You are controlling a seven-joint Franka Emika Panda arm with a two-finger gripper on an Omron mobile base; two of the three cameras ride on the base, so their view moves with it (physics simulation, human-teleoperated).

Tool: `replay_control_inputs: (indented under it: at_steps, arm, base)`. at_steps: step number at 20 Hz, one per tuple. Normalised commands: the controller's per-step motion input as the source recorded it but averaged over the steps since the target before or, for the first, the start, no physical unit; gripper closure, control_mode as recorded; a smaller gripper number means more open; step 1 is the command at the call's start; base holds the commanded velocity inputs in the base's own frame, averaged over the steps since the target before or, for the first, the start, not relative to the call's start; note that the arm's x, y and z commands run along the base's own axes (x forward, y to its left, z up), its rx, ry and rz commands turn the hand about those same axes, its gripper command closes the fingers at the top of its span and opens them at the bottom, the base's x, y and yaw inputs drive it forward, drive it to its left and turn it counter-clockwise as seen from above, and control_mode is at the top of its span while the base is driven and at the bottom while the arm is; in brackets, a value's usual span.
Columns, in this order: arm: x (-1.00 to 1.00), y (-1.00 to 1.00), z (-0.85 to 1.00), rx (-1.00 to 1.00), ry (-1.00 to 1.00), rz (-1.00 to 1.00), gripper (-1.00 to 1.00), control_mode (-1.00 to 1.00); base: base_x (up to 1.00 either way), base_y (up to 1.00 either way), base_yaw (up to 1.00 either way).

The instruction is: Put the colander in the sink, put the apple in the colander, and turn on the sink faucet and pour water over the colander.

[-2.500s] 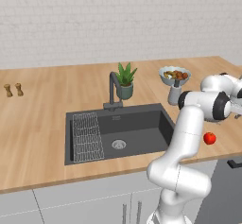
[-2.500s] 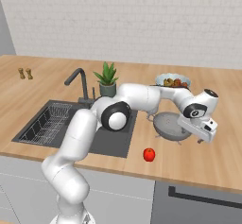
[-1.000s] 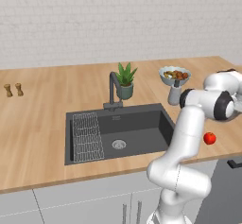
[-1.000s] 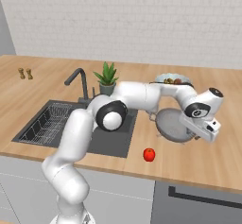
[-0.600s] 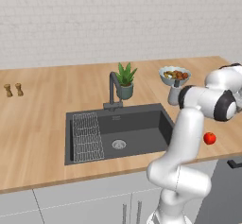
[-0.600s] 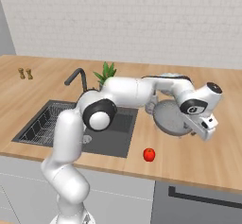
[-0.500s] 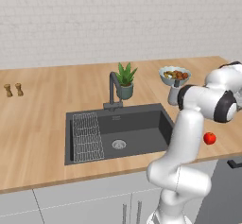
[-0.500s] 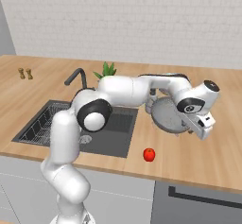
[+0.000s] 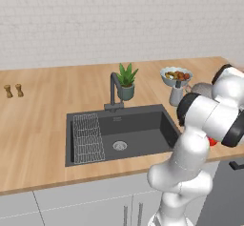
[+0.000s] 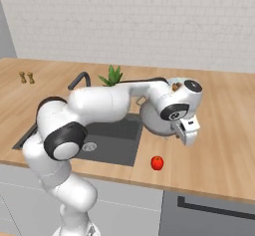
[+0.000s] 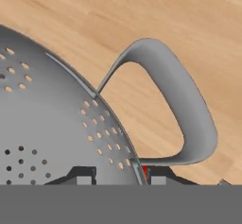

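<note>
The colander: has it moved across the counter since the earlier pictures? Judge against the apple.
Yes. In the right base view the colander is about straight above the apple, not up-right as before, half hidden by the arm; the claw straddles its rim.

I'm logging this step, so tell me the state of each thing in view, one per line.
colander: held above the counter right of the sink, upright, empty as far as shown.
end effector: at the colander's rim beside its loop handle; holding it.
apple: on the counter near the front edge, loose.
sink: holds no colander yet.
faucet: no water running.
</note>
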Motion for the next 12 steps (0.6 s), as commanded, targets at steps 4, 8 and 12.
replay_control_inputs:
  at_steps: [4, 8, 12]
  arm:
    - [0.00, 0.99, 0.07, 0.00, 0.12, -0.01, 1.00, -1.00]
    - [0.00, 0.89, 0.01, 0.00, 0.25, 0.00, 1.00, -1.00]
    - [0.00, 0.82, 0.02, 0.00, 0.32, 0.00, 1.00, -1.00]
  base:
    - [0.00, 0.00, 0.00]
    - [0.00, 0.00, 0.00]
    - [0.00, 0.00, 0.00]
